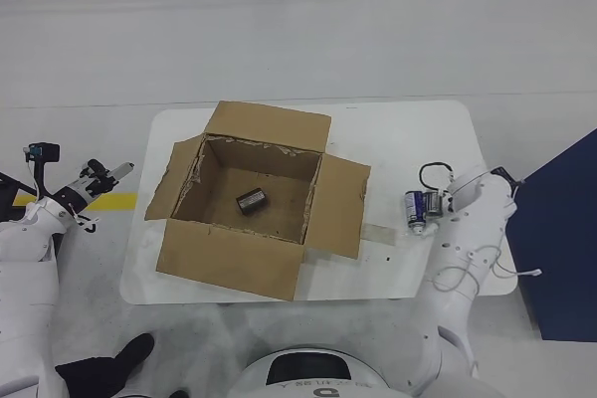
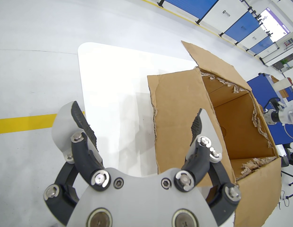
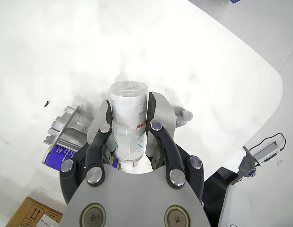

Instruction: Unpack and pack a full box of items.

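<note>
An open brown cardboard box (image 1: pixel 219 261) sits near the middle of the white rounded-corner desk (image 1: pixel 408 129) with all four flaps folded outward and torn paper edges along its rim. In the top view a small dark rectangular packet (image 1: pixel 251 200) lies on the box floor, close to its centre.

At 3 o'clock from the box, well apart from its right flap, the right gripper (image 1: pixel 436 204) is part open around a clear plastic bottle with a white label (image 1: pixel 432 205). In the right wrist view the two black ribbed pads (image 3: pixel 150 109) of the right gripper (image 3: pixel 129 112) stand on either side of the bottle (image 3: pixel 127 105) around its middle, and its clear end points at the desk (image 3: pixel 66 36). I cannot tell whether that end touches the desk surface. Just beside the bottle, on the side towards the box, lies a blue can with a separate silver metal part beside it; in the right wrist view it (image 3: pixel 57 142) is partly hidden behind one finger.

The left gripper (image 1: pixel 105 177) hangs at 9 o'clock from the box, past the desk's edge and above the grey floor near a yellow floor line (image 1: pixel 119 200). In the left wrist view the left gripper (image 2: pixel 137 115) is released, its fingers (image 2: pixel 78 114) spread wide with nothing between them, facing the box (image 2: pixel 179 109) and the bare desk (image 2: pixel 108 76) beside it.
</note>
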